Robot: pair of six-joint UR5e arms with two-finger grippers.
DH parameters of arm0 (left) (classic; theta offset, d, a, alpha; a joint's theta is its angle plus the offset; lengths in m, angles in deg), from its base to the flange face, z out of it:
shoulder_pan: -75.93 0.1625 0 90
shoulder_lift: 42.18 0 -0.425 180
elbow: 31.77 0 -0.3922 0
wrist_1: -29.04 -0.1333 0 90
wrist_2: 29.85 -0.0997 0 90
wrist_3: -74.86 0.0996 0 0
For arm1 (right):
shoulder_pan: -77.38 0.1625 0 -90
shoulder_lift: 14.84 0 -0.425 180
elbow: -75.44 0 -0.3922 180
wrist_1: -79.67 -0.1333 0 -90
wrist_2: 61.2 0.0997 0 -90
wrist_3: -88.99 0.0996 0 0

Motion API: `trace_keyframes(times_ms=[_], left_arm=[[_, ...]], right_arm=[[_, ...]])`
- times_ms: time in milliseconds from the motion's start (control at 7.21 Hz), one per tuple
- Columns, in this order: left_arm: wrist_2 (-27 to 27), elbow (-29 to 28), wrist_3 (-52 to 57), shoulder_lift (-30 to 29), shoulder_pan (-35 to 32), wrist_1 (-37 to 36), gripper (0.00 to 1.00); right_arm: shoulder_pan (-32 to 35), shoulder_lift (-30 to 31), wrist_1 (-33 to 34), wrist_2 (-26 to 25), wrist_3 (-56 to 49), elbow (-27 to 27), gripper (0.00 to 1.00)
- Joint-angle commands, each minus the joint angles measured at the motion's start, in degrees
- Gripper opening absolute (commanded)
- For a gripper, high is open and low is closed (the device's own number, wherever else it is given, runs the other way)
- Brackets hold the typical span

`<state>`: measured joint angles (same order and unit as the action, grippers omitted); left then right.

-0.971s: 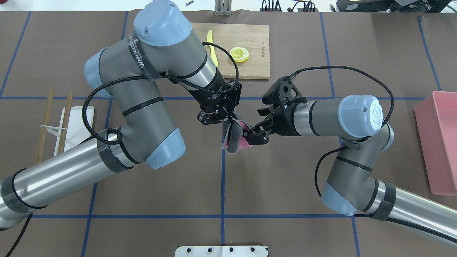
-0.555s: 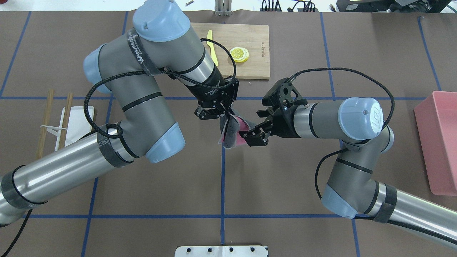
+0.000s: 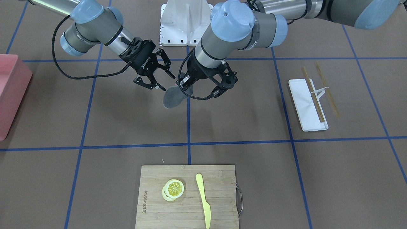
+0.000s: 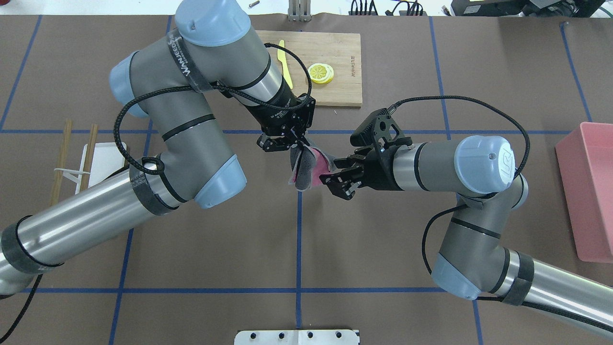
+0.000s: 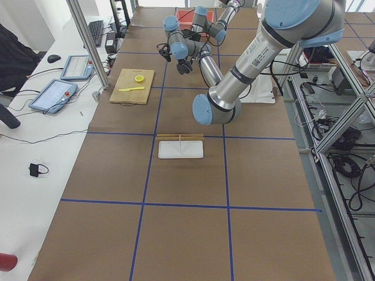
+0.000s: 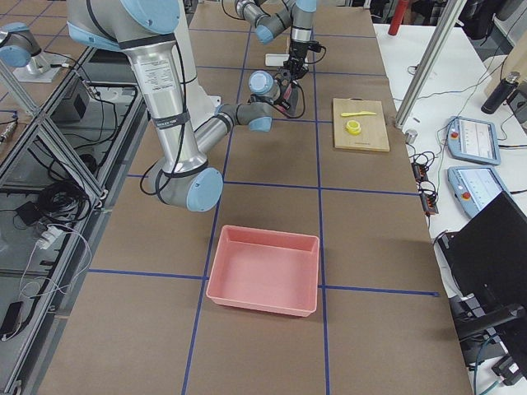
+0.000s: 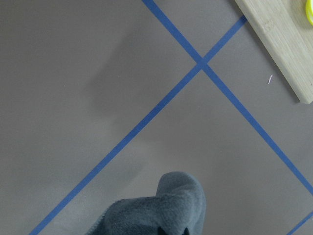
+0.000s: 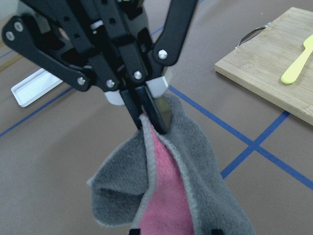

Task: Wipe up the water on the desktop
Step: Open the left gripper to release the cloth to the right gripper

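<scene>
A grey and pink cloth [image 4: 305,168] hangs from my left gripper [image 4: 296,143], which is shut on its top edge above the brown desktop [image 4: 383,239] near the centre tape cross. The right wrist view shows those fingers [image 8: 149,105] pinching the cloth [image 8: 166,196]. My right gripper [image 4: 335,177] is open just to the right of the cloth, its jaws spread beside the pink side. In the front view the cloth [image 3: 173,97] hangs between the left gripper [image 3: 185,83] and the right gripper [image 3: 168,83]. I see no water on the desktop.
A bamboo cutting board [image 4: 340,48] with lemon slices [image 4: 321,73] and a yellow knife [image 4: 282,60] lies at the far middle. A pink bin [image 4: 589,191] stands at the right edge. A white tray [image 4: 103,163] and chopsticks [image 4: 60,167] lie at the left.
My left gripper has carried the cloth a little toward the cutting board and leftward. My right gripper has followed it to the left, and its jaws now stand closer together.
</scene>
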<state>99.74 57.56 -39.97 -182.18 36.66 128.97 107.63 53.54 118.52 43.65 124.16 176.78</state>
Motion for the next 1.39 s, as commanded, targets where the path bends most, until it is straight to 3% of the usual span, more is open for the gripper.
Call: trace_keyframes(times_ms=[0, 416, 694, 833, 971, 1249], left_arm=[[0.1, 0.1, -0.6, -0.2, 1.4, 0.2, 0.00], [0.1, 0.1, -0.7, -0.2, 2.1, 0.1, 0.00], [0.1, 0.2, -0.7, -0.3, 2.5, 0.1, 0.00], [0.1, 0.3, -0.7, -0.3, 2.5, 0.1, 0.00], [0.1, 0.3, -0.6, -0.2, 2.5, 0.1, 0.00], [0.1, -0.2, 0.3, 0.5, 2.5, 0.2, 0.00]], right_arm=[[-0.1, 0.0, 0.0, -0.5, 0.2, 0.1, 0.60], [-0.1, 0.0, 0.0, -0.7, 0.2, 0.3, 0.72], [-0.6, -0.1, 0.1, -1.6, 0.2, 0.3, 0.71], [-0.9, 0.0, 0.0, -1.7, 0.2, 0.3, 0.62], [-1.2, 0.1, 0.0, -1.7, 0.2, 0.3, 0.43], [-1.9, 0.2, -0.4, -1.4, 0.3, 0.1, 0.37]])
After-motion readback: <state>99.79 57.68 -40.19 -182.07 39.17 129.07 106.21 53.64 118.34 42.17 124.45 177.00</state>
